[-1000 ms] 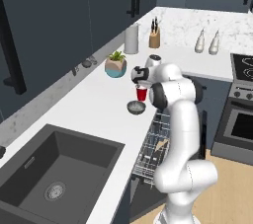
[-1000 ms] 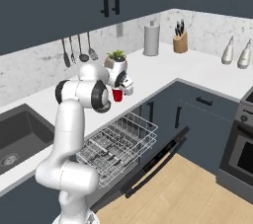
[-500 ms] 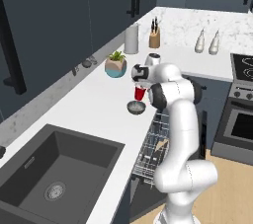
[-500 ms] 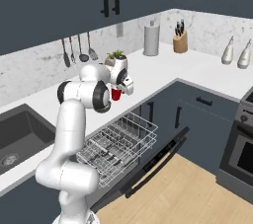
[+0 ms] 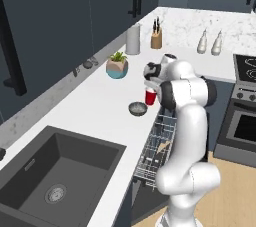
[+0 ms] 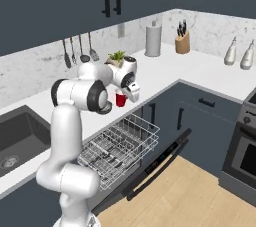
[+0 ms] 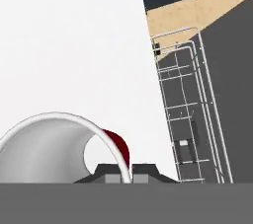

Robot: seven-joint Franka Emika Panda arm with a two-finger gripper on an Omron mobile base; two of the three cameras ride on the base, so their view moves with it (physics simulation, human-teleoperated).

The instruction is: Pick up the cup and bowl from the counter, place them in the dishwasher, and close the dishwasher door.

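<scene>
Pinching the rim of the cup [image 7: 74, 144]: jaws pressed together on its thin wall, one dark fingertip [image 7: 112, 172] inside and one outside, seen close at the bottom of the hand view. Pale inside of the tumbler turned toward the camera, a sliver of red outer wall showing at its right. Just beyond, bare white desk [image 7: 74, 45], and off its edge the white wire rack of the dishwasher [image 7: 190, 119] over a dark interior.

From the left base view: gripper [image 5: 150, 87] right over the red cup [image 5: 150, 97], standing upright near the front edge of the desk [image 5: 95, 111]. Bowl [image 5: 137, 108] dark grey, just beside the cup on the sink side, apart from it. Rack [image 5: 157, 146] pulled out below. Dark sink [image 5: 55, 171] nearest the camera.

From the right base view: dishwasher door [image 6: 150, 166] swung down and open, rack [image 6: 117, 148] drawn out above it, cup [image 6: 120, 99] red under the gripper [image 6: 126, 91].

Farther back: teal plant pot [image 5: 117, 66], paper towel roll [image 5: 133, 39], knife block [image 5: 156, 38], two bottles [image 5: 209, 43] in the corner, and the oven [image 5: 244, 121] at the right.
</scene>
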